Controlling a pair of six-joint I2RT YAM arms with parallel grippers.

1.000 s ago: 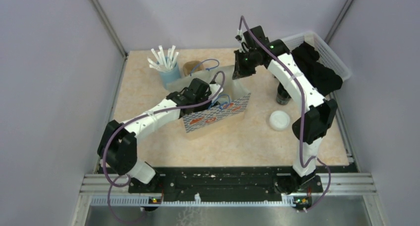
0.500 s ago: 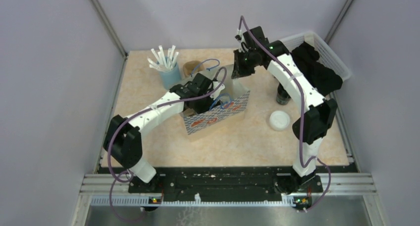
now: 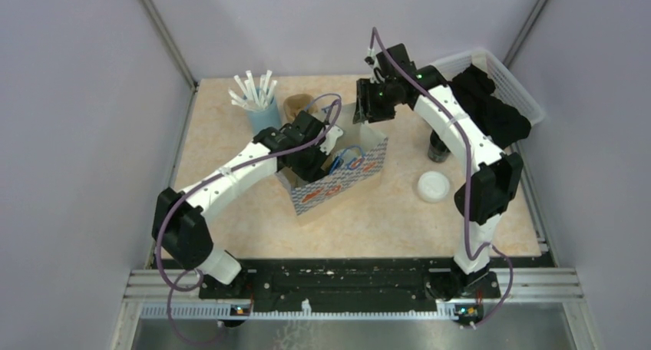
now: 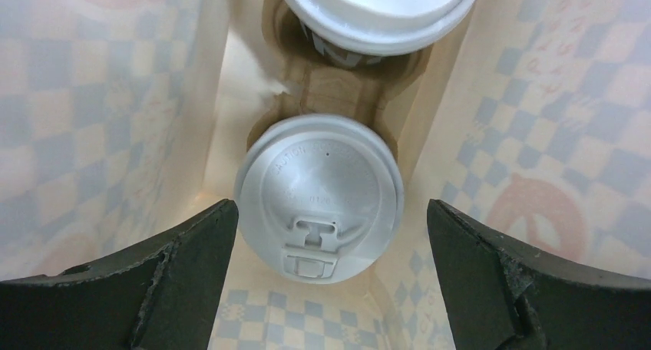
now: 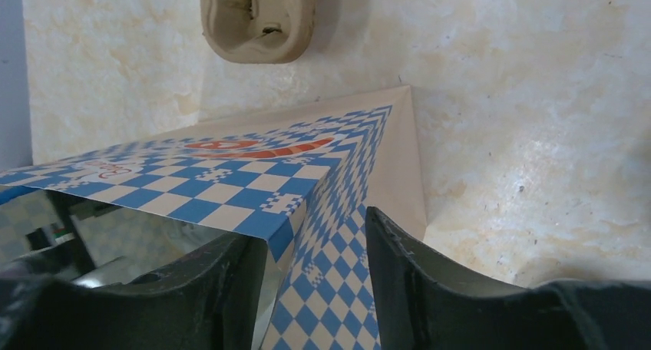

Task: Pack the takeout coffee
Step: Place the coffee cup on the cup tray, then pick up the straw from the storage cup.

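Observation:
Two takeout coffee cups with white sip lids stand inside the blue-checked paper bag (image 3: 342,177), seated in a brown carrier; the near lid (image 4: 318,193) is fully in view and the far lid (image 4: 380,8) is cut off by the frame's top. My left gripper (image 4: 332,216) hangs open over the near lid, its fingers wide on either side and not touching it. My right gripper (image 5: 315,246) is open astride the bag's far corner (image 5: 338,181), with the paper edge loose between the jaws. A lidless black cup (image 3: 439,146) stands at the right, partly hidden by my right arm.
A loose white lid (image 3: 434,186) lies on the table right of the bag. A light-blue cup of white straws (image 3: 261,112) and an empty pulp carrier (image 5: 257,16) stand behind the bag. A white basket (image 3: 503,74) holding dark items sits at the back right.
My left gripper has opened wide above the cup in the bag and shifted slightly back. My right gripper's jaws have parted, letting go of the bag's corner.

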